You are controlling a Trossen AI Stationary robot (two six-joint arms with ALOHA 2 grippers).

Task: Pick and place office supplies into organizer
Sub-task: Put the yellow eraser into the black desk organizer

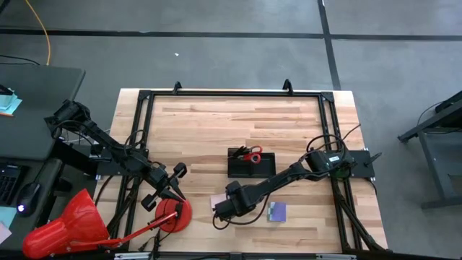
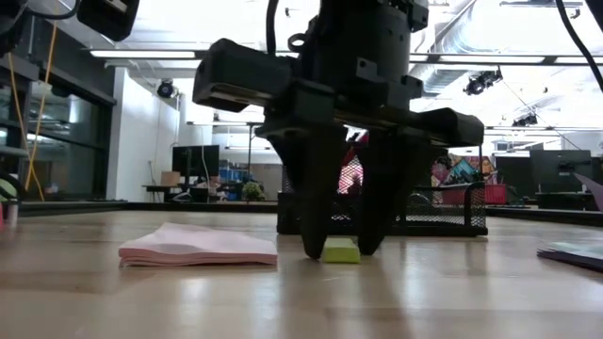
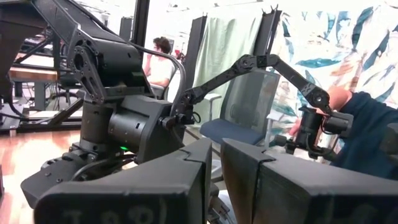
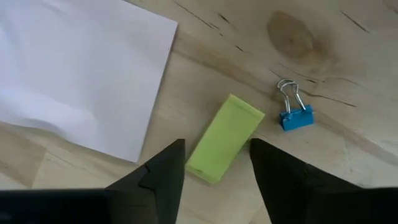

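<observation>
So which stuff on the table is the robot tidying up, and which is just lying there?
For the job:
- yellow eraser, between the right gripper fingers
- pink sticky pad
- purple pad
- blue binder clip
- red scissors, already in the black organizer

Just lying about:
- red cone
- red disc

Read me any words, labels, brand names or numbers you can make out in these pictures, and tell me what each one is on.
No text can be read in any view.
Raised marks on the left gripper's dark fingers: cut off by the picture's edge, unreadable.
White label on the right arm: too small to read.
Pink sticky pad, yellow-green eraser, blue binder clip, black mesh organizer: no print visible.
</observation>
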